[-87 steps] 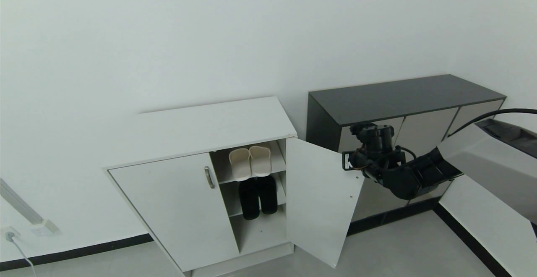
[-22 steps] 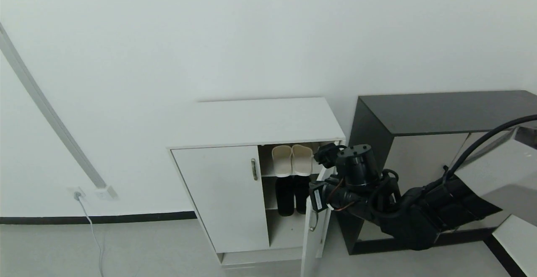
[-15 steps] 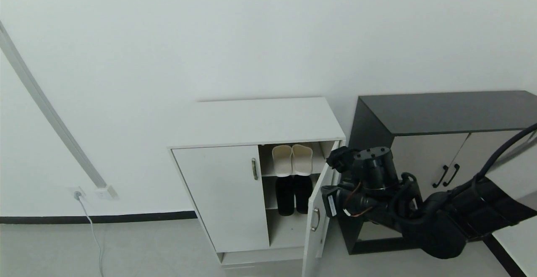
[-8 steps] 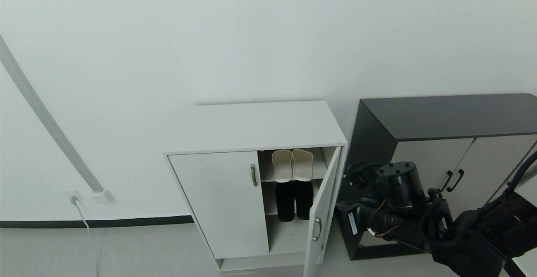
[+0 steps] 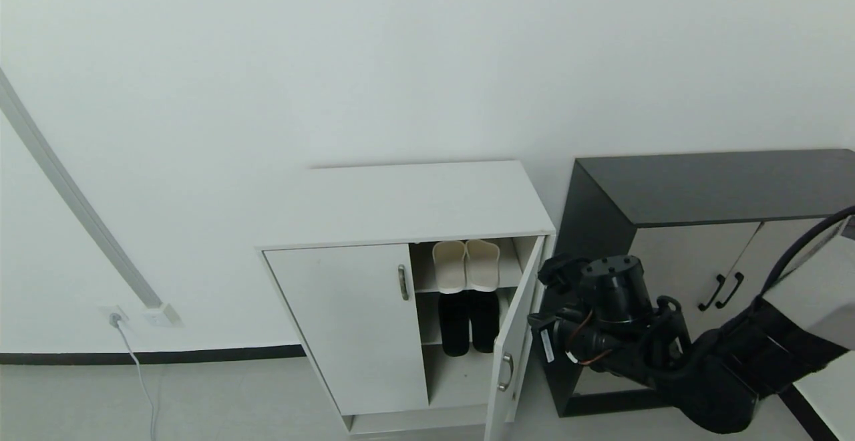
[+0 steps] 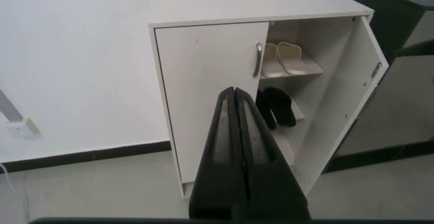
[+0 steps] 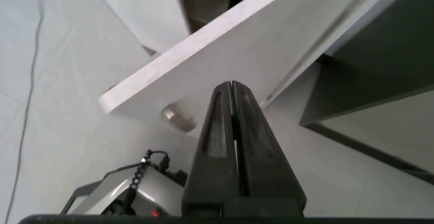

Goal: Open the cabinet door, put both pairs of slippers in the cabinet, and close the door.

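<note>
Brought the right door (image 5: pixel 516 321) of the white cabinet (image 5: pixel 414 200) from wide open to about half shut over the last seconds, and moved the right end effector (image 7: pixel 232 87) round to the outer face of that door. Holds its fingers pressed together, pinching nothing, with the tips just beside the panel; cannot tell whether touching or not. Holds the left end effector (image 6: pixel 234 91) pressed together and empty too, well apart from the cabinet, facing the shut left door (image 6: pixel 203 81).

Shows both pairs already inside: beige slippers (image 5: pixel 465 265) side by side on the upper shelf, black slippers (image 5: pixel 467 324) on the shelf below. Leaves only the closing, judging from this.

Turns on one relation: lies to the robot's left of the right end effector, long axis upright, hinged at the cabinet's right side, free edge with the metal handle (image 5: pixel 507 372) toward the robot. Calls probably for a push leftward and toward the cabinet, on the outer face near the handle. Favours the right arm, much nearer than the left.
</note>
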Tool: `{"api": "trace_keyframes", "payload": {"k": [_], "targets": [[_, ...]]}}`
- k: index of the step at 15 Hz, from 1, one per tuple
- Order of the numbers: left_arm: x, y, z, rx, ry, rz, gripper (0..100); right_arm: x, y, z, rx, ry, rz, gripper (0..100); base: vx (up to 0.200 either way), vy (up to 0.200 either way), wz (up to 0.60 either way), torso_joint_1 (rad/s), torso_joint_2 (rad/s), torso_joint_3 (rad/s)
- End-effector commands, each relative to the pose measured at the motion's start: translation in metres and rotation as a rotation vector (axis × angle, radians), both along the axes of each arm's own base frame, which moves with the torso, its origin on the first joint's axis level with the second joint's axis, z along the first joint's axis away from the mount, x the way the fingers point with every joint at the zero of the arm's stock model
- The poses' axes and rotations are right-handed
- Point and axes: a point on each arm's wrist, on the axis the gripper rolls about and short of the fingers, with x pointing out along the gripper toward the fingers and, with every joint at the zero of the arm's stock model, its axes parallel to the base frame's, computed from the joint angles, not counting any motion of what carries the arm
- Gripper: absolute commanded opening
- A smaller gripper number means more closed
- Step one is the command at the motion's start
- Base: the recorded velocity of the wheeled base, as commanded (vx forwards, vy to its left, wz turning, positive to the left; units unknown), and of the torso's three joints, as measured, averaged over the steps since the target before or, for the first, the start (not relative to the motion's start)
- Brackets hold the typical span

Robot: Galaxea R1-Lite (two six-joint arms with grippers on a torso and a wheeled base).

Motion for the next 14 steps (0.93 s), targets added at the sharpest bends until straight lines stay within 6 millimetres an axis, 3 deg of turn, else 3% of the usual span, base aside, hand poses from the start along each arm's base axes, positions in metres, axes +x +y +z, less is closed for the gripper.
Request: {"api": "trace_keyframes", "payload": {"k": [1, 14], "targets": [[0.0, 0.0, 0.0, -0.001, 0.001, 0.0, 0, 0.013, 0.007, -0.014, -0.01, 0.014, -0.005, 0, 0.0, 0.0, 0.0, 0.0, 0.0, 0.0], [0.0, 0.0, 0.0, 0.001, 0.001, 0.0, 0, 0.07, 0.038, -0.04, 0.028, -0.033, -0.029, 0, 0.0, 0.0, 0.0, 0.0, 0.0, 0.0]]}}
